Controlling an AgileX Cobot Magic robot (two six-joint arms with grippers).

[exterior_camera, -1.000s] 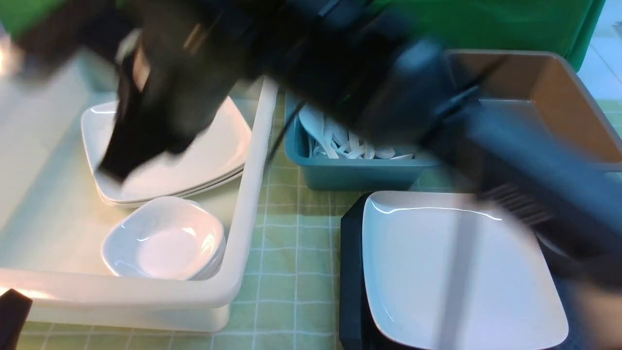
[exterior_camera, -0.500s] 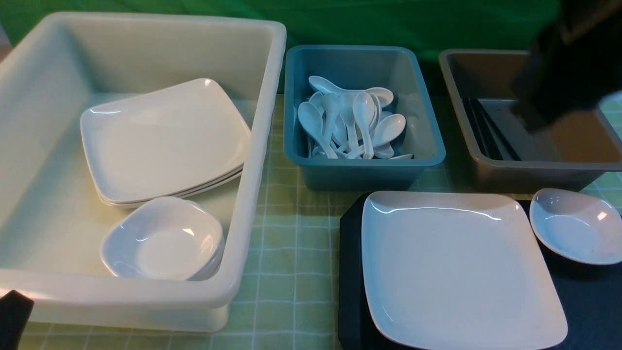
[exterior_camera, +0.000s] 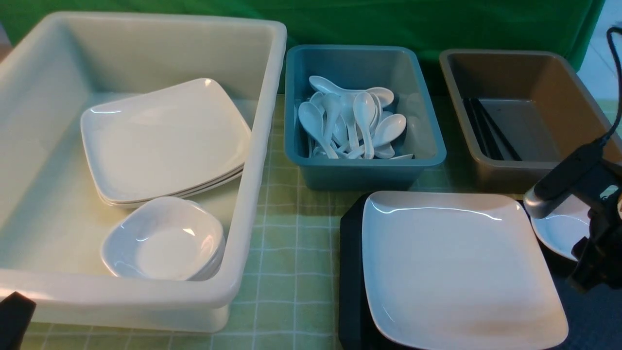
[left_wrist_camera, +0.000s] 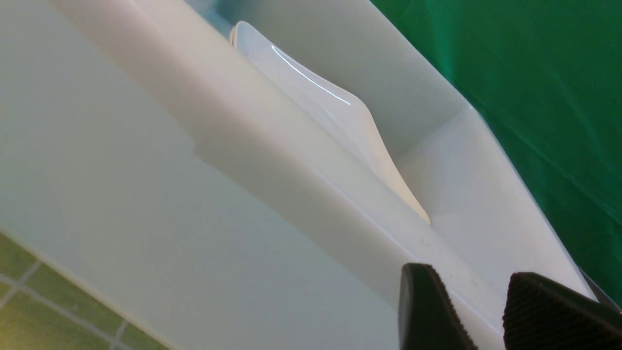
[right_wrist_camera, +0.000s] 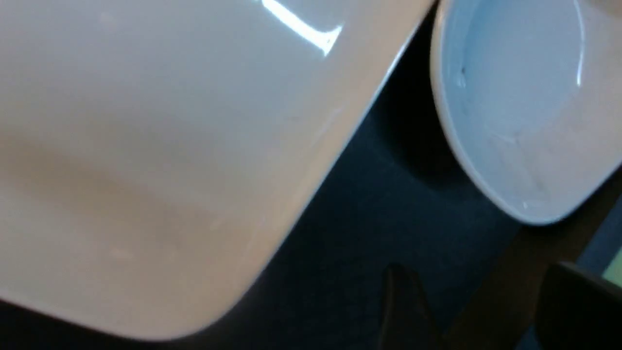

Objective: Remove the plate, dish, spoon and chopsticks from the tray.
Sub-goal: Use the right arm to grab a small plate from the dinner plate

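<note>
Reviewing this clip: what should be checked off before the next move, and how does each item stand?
1. Right tool open and empty: ok.
2. Dish on the tray, upright and uncovered: ok.
3. Gap between dish and plate for a finger: ok.
4. Left tool open and empty: ok.
5. Room in the white tub on the dish stack: ok.
6. Nothing else left on the tray: cannot tell, its right end is hidden.

Gloss noted on white plate [exterior_camera: 457,267], hard highlights thrown. Matt black plastic seen on tray [exterior_camera: 351,272] beneath. Same gloss on dish [exterior_camera: 559,233] on tray. Smooth plastic on blue tub [exterior_camera: 364,175] behind tray. Matt checked cloth [exterior_camera: 291,243] left of tray.
</note>
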